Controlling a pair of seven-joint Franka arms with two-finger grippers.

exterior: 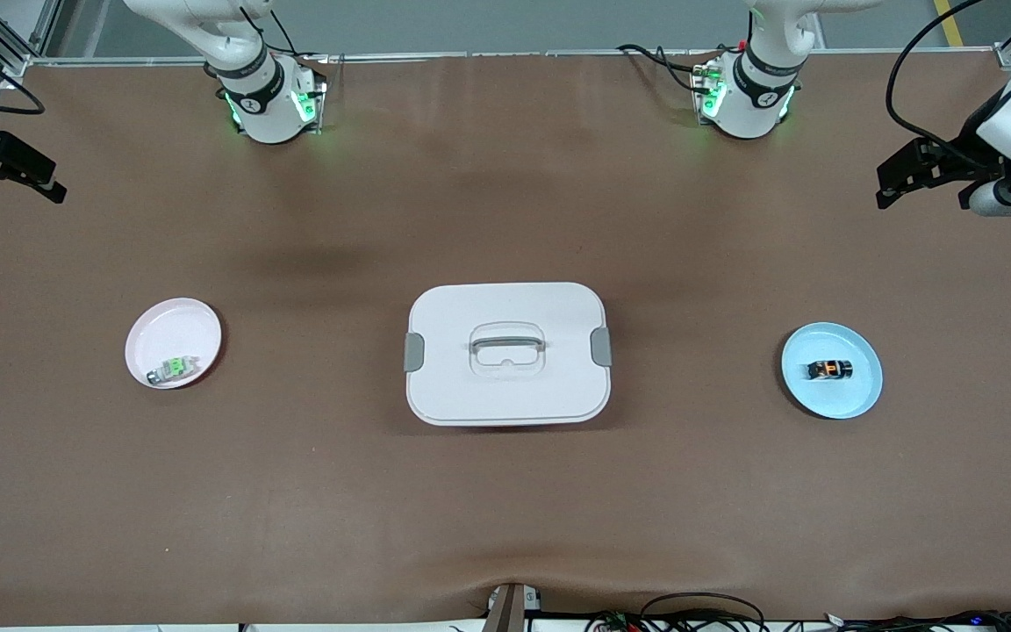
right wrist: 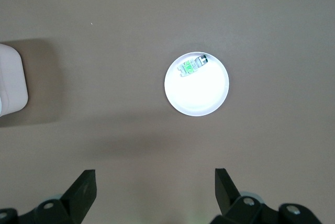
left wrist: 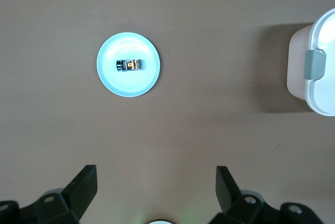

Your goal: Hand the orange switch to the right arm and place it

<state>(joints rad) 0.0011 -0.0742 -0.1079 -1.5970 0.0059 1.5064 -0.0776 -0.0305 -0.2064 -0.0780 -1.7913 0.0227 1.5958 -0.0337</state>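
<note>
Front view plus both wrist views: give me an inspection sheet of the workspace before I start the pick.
Surface: brown table mat, slightly rippled at the edge nearest the camera.
Job's things: tiny black switch with orange band lies on the round light-blue plate, toward the left arm's end.
Clutter: closed white lidded box with grey latches at centre; silvery component with green centre on the round pink plate.
Grippers: left gripper open, empty, high over the table's end; right gripper likewise.
Cables: black leads near the left arm.
Surroundings: two more white robot arms at the far edge of the table, cables along the near edge.
</note>
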